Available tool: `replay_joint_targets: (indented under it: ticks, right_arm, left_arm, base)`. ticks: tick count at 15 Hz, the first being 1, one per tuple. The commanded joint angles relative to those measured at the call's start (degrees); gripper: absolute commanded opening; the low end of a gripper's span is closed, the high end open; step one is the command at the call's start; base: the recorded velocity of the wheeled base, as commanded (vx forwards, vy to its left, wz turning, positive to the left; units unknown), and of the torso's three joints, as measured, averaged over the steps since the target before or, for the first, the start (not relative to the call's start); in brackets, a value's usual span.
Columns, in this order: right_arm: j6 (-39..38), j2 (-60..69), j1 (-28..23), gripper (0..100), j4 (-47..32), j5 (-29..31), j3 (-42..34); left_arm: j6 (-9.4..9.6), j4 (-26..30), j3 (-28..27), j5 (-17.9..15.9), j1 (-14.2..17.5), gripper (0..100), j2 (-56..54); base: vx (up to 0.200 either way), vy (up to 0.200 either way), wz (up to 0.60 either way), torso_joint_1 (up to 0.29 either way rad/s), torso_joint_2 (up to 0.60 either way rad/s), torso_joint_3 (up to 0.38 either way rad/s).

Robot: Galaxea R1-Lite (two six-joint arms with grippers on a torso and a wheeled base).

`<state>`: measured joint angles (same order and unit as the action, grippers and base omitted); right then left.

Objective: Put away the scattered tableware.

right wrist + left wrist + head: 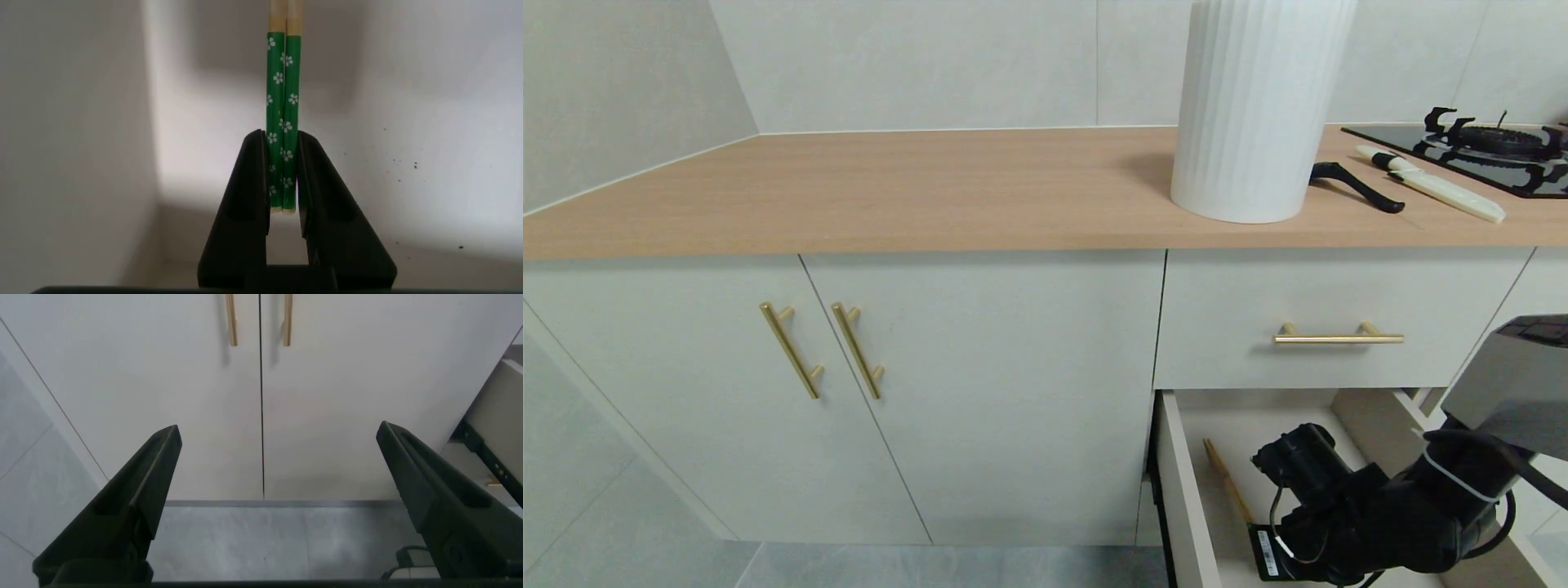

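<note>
Pinching a pair of chopsticks near their green ends, the right hand sits inside the open drawer; they seem light, stiff and slippery. The left hand gapes wide beside the drawer.

Wood worktop runs along a tiled wall. Tall white ribbed canister stands on it, right of centre. Black gas hob at far right. Below: two shut cabinet doors, gold bar handles side by side. Grey tile floor.

Wood counter — pale cabs, tiled wall.
</note>
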<state>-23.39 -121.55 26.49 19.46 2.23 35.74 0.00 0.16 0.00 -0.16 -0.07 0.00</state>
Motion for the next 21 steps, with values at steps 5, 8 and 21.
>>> replay_joint_targets:
  ticks: [5,8,21]
  right_arm:
    - [-0.07,-1.32,0.14,0,1.20,0.49,-0.24]
    - [-0.07,-1.06,0.14,0,1.20,0.41,-0.50]
    - [0.01,9.05,-0.21,100,1.99,0.85,-2.87]
  left_arm:
    - [0.00,0.02,0.00,-0.02,-0.01,100,0.00]
    - [0.00,0.02,0.00,-0.02,-0.01,100,0.00]
    - [0.00,0.02,0.00,-0.02,-0.01,100,0.00]
  base:
    - [0.000,0.000,0.00,0.000,0.00,0.000]
    - [0.000,0.000,0.00,0.000,0.00,0.000]
    - [0.000,0.000,0.00,0.000,0.00,0.000]
